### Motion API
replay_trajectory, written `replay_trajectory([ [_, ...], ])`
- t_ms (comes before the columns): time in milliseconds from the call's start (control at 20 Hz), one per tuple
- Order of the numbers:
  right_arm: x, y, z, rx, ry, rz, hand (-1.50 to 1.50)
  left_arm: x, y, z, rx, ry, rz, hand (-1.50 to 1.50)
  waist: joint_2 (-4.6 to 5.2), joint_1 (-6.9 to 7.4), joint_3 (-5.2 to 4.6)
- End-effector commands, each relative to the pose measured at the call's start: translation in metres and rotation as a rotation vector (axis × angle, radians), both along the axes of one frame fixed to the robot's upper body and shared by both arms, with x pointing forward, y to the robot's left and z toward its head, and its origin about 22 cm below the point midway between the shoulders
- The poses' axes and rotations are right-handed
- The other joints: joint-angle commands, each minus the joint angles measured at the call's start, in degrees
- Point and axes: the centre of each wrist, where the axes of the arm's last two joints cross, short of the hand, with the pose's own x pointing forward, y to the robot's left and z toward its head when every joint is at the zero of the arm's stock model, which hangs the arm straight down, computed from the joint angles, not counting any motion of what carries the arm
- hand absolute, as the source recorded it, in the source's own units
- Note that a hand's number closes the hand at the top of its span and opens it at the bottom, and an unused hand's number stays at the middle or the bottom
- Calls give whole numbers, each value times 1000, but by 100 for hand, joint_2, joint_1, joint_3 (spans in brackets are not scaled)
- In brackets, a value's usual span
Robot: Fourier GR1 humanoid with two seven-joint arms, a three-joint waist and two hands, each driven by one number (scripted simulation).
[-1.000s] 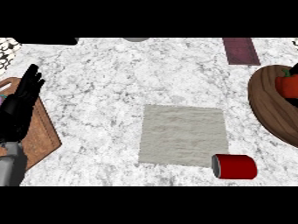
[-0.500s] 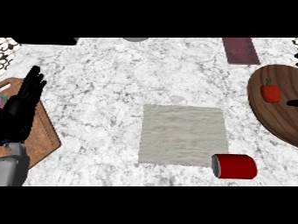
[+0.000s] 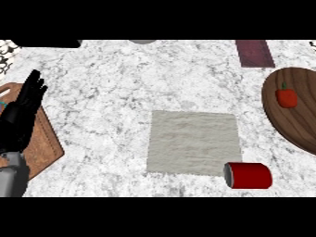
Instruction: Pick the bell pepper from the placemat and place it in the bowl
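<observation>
Resting pepper, idle hand

Lying at three o'clock, the wooden bowl (image 3: 304,115) already holds the bell pepper (image 3: 287,97), stem toward twelve. The placemat (image 3: 193,142) sits bare at centre. The left hand (image 3: 20,115), fingers straight and holding nothing, rests at nine o'clock, well apart; the right hand is unseen.

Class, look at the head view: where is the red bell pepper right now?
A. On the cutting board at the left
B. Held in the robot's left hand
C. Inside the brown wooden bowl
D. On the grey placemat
C: the bell pepper lies inside the wooden bowl at the right, away from the placemat.
</observation>
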Motion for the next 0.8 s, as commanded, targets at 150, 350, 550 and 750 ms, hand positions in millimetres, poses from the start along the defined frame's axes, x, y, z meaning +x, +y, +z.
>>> replay_trajectory([
  [150, -60, -51, 11, 89, 22, 11, -150, -1, -5, 6, 0, -13, 1, 0, 12, 20, 19],
  [350, -78, -67, 28, 139, 5, 33, -150, 2, -1, 3, 0, -18, 8, 0, 30, -45, 37],
  [550, -92, -75, 29, 181, -25, 58, -150, -1, 9, 1, 2, -10, 24, 0, 7, -90, 46],
  [750, -93, -75, 25, 210, -39, 81, -150, 1, 7, 1, -9, 2, 18, 0, 5, -98, 52],
])
